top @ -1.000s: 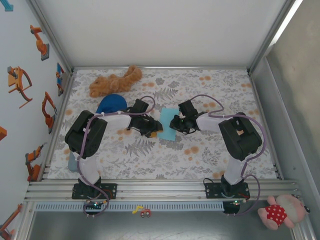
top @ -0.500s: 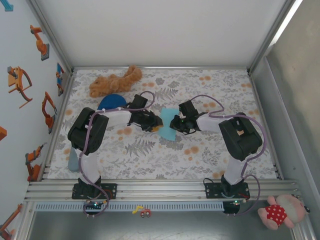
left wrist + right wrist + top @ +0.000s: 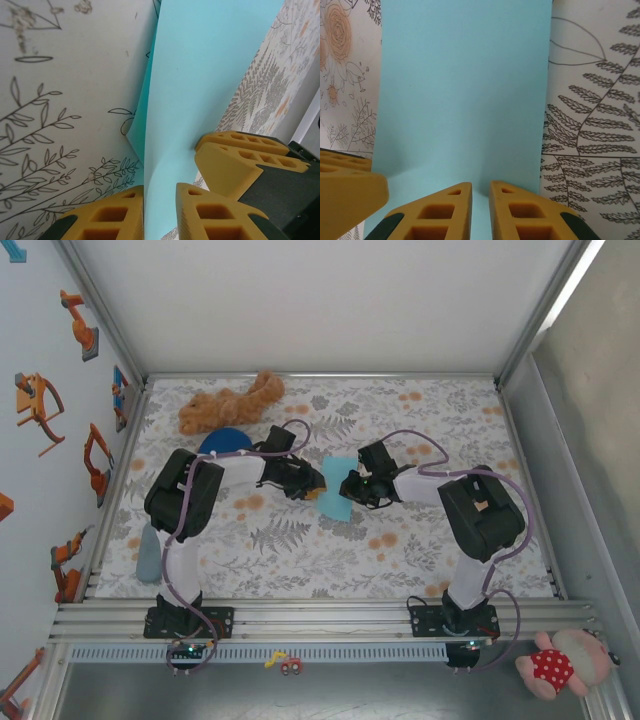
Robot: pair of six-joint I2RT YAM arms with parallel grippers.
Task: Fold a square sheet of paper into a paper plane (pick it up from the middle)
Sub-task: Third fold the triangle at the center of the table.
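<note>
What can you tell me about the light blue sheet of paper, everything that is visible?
The square sheet of paper is thin, plain, light cyan-blue and matte. It is bent along a soft fold and partly raised above the floral tablecloth at mid-table. The left gripper and the right gripper are at it with their jaws slightly open, close together.

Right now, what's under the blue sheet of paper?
The flowered table cover shows all around the sheet of paper, with the left gripper and right gripper both at it. The patch of cover directly beneath the sheet is hidden.
</note>
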